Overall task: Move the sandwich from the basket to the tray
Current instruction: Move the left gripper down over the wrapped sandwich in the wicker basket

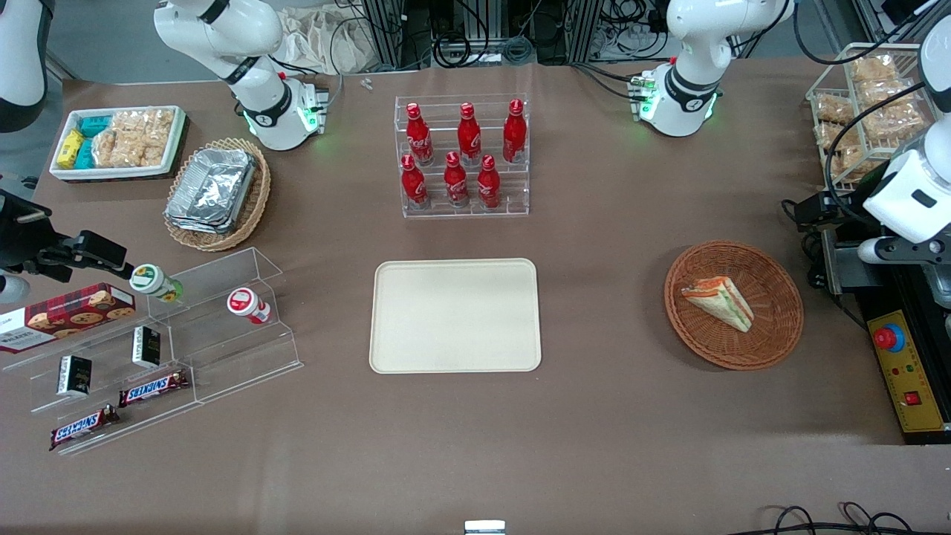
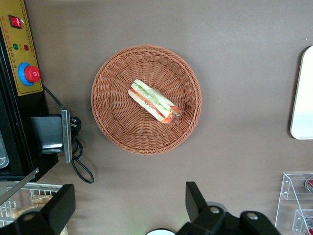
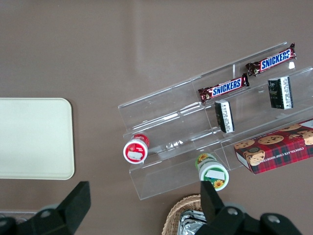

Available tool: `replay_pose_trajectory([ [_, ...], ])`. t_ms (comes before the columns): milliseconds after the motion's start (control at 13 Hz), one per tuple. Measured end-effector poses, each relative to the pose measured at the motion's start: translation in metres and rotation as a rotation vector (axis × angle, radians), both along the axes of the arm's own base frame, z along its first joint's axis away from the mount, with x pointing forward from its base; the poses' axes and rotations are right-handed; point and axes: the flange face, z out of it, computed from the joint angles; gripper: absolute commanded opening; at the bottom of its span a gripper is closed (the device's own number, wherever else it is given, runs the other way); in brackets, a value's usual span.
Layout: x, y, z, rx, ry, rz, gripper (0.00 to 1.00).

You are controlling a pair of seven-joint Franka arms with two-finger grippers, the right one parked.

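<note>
The sandwich (image 1: pixel 719 301) (image 2: pixel 154 101), a white-bread wedge with orange, red and green layers, lies in the round reddish-brown basket (image 1: pixel 773 338) (image 2: pixel 112 122). The cream tray (image 1: pixel 455 316) (image 2: pixel 304 93) lies flat in the middle of the table, with nothing on it, toward the parked arm's end from the basket. My left gripper (image 1: pixel 808 211) (image 2: pixel 129 203) hangs above the table beside the basket, toward the working arm's end and farther from the front camera. It is open wide with nothing between its fingers (image 2: pixel 195 198).
A black control box with a red button (image 1: pixel 899 364) (image 2: pixel 27 73) stands at the table edge next to the basket. A wire rack of snack packets (image 1: pixel 869 104) is farther back. A rack of red bottles (image 1: pixel 464 160) stands farther from the camera than the tray. An acrylic shelf (image 1: pixel 186 327) holds snacks.
</note>
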Motion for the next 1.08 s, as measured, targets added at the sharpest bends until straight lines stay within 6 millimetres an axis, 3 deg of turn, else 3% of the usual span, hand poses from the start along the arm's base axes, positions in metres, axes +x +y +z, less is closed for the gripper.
replay_pose_trajectory([
  [385,0.0,0.0,-0.001,-0.001,0.007,0.011,1.0],
  [538,-0.001,0.002,-0.01,-0.016,0.028,0.028,1.0],
  [692,-0.002,0.006,-0.036,-0.045,0.067,0.069,1.0],
  [1077,0.0,0.009,-0.132,-0.036,0.03,0.208,1.0],
])
